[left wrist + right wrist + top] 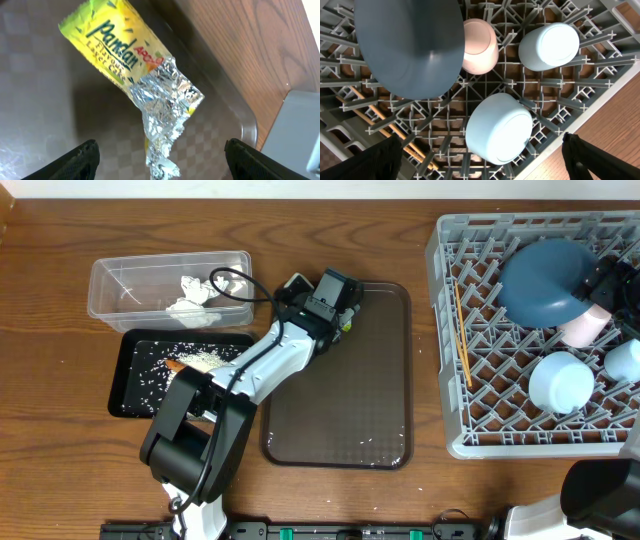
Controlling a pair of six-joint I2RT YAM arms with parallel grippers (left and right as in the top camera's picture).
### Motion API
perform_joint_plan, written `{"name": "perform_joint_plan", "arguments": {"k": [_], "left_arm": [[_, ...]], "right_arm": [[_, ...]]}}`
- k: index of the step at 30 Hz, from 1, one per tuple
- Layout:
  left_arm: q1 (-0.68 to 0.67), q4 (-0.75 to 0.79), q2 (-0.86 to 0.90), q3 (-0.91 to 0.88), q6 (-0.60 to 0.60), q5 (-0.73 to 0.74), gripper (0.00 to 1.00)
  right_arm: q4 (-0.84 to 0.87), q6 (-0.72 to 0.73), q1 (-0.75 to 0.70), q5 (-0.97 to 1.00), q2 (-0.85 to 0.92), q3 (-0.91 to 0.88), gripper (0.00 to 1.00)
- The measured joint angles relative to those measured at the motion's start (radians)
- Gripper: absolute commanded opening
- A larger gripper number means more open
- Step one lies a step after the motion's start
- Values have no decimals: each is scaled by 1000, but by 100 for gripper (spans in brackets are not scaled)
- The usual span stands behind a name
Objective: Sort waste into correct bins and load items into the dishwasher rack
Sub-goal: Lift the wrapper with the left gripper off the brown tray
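The yellow-green wrapper (117,47) with torn silver foil lies on the brown serving tray (40,100). My left gripper (162,152) is open just above it, with the foil end between the fingers. In the overhead view the left gripper (338,302) covers most of the wrapper (347,323). The clear tub (120,290) holds white tissue (192,292). The black tray (135,385) holds rice (205,360) and the orange stick (173,365). The grey rack (450,380) holds the dark-blue bowl (407,45), small light-blue bowl (500,127), white cup (479,45), pink cup (549,46) and chopsticks (462,335). My right gripper (482,150) is open above the rack.
The brown serving tray (370,400) lies mid-table between the bins and the rack, with a few rice grains near its front edge. The left arm stretches over the black tray's right end. The wooden table (250,50) shows beyond the tray rim.
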Motion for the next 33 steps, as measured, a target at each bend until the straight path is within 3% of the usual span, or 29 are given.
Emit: {"name": "perform_joint_plan", "arguments": {"k": [13,18,25,33], "left_arm": [[1,30,89,0,-85,39,81],[3,40,89,0,-93,43,53],[3,41,89,0,-83,43,6],[3,27,87,0,5,73,7]], "right_arm": [[0,0,0,0,0,0,99],[0,0,0,0,0,0,99],[0,0,0,0,0,0,99],[0,0,0,0,0,0,99]]}}
